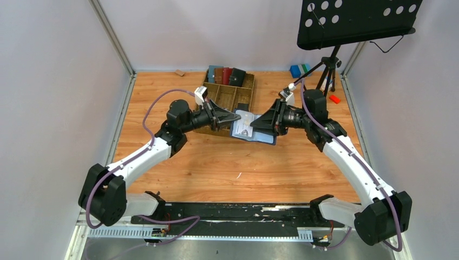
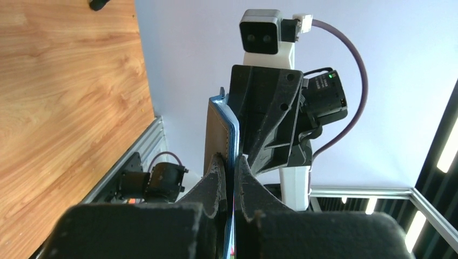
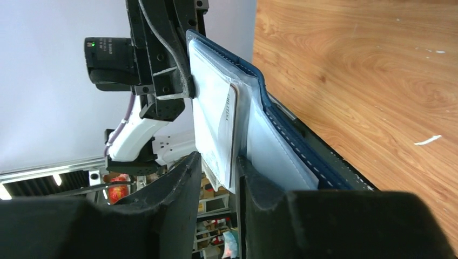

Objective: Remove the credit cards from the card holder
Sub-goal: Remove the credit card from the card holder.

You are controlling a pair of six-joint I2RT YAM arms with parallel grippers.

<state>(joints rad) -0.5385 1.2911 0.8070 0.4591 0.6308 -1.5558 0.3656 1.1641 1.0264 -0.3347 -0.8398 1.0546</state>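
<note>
The navy-blue card holder (image 1: 258,135) hangs open above the table's middle, held between both grippers. My left gripper (image 1: 231,121) is shut on its left edge; in the left wrist view (image 2: 230,162) the holder (image 2: 220,129) shows edge-on, tan face and blue rim. A white credit card (image 1: 244,124) with dark print sits in the inner clear pocket. In the right wrist view my right gripper (image 3: 217,162) is nearly shut, its fingers straddling the lower edge of the card (image 3: 213,118), with a gap on the left side. The holder's stitched blue cover (image 3: 281,121) lies behind.
A wooden compartment tray (image 1: 238,96) stands behind the holder, with brown, red and black holders (image 1: 227,76) at its back. A black music stand (image 1: 357,21) on a tripod (image 1: 327,70) is at the back right, with blue and green blocks (image 1: 297,70) and a red piece (image 1: 334,99).
</note>
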